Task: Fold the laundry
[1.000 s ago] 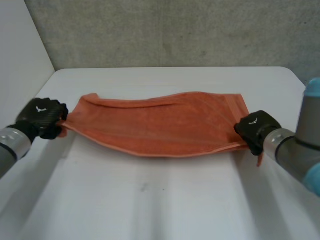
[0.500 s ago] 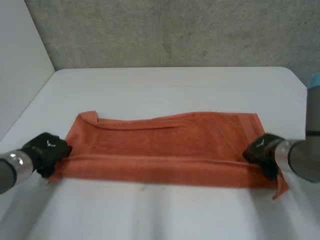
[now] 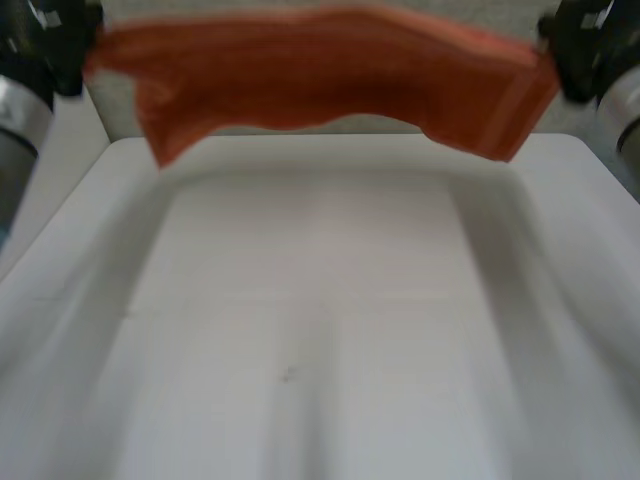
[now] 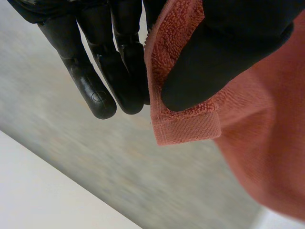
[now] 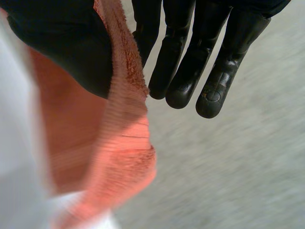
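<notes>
**Head view**
- Orange terry towel point(image 3: 320, 70): held in the air and stretched sideways between the two hands, well above the white worktop point(image 3: 320, 330). Its lower edge sags unevenly, and a corner hangs down at each end.
- Left hand point(image 3: 55, 40): at the towel's left end.
- Right hand point(image 3: 578, 45): at the towel's right end.

**Left wrist view**
- Left hand point(image 4: 238, 38): the thumb pinches the terry towel point(image 4: 257, 143) against the straight fingers point(image 4: 102, 95). The hold is at a hemmed corner, which sticks out just past the thumb tip.
- Grey wall point(image 4: 95, 157): behind the hand and towel.

**Right wrist view**
- Right hand point(image 5: 62, 43): the thumb clamps the terry towel point(image 5: 119, 157) at its edge against the fingers point(image 5: 190, 62). The cloth hangs down below the thumb.
- Grey wall point(image 5: 238, 167): beyond the hand.
</notes>
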`<action>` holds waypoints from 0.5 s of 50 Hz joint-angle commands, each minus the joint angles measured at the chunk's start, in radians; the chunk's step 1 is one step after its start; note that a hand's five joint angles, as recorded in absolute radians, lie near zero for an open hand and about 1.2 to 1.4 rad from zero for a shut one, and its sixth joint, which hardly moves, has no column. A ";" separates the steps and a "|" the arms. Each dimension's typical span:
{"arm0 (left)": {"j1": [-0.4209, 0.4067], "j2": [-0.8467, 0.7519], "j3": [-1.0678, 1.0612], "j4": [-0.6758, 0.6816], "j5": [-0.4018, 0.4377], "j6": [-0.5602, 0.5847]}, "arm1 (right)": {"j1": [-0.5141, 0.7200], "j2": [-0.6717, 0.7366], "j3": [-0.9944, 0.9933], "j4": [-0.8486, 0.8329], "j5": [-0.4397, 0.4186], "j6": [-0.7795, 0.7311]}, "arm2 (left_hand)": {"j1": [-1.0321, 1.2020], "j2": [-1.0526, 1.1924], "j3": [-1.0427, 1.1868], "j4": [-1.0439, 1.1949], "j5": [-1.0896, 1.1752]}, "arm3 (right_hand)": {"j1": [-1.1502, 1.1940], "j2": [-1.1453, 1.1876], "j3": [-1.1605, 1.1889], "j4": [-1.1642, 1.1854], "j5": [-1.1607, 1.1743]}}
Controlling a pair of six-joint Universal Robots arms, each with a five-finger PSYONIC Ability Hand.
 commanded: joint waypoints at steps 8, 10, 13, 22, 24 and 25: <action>0.010 -0.171 -0.428 0.220 0.084 0.020 | -0.004 0.206 0.318 -0.021 -0.032 -0.010 | 0.280 0.199 0.205 0.201 0.217 | 0.422 0.228 0.213 0.203 0.221; 0.008 -0.180 -0.437 0.217 0.084 0.034 | -0.004 0.226 0.318 -0.019 -0.027 -0.010 | 0.280 0.199 0.205 0.201 0.217 | 0.422 0.228 0.213 0.203 0.221; 0.010 -0.172 -0.466 0.186 0.082 0.085 | -0.004 0.239 0.318 -0.007 -0.026 -0.010 | 0.280 0.199 0.205 0.201 0.217 | 0.422 0.228 0.213 0.203 0.221; 0.070 -0.005 -0.580 -0.111 0.071 0.238 | -0.011 0.104 0.339 0.192 -0.022 -0.082 | 0.280 0.199 0.205 0.201 0.217 | 0.422 0.228 0.213 0.203 0.221; 0.091 0.036 -0.600 -0.192 0.071 0.260 | -0.023 0.081 0.342 0.271 -0.024 -0.114 | 0.280 0.199 0.205 0.201 0.217 | 0.422 0.228 0.213 0.203 0.221; 0.108 0.077 -0.618 -0.281 0.071 0.284 | -0.046 0.061 0.349 0.351 -0.024 -0.152 | 0.280 0.199 0.205 0.201 0.217 | 0.422 0.228 0.213 0.203 0.221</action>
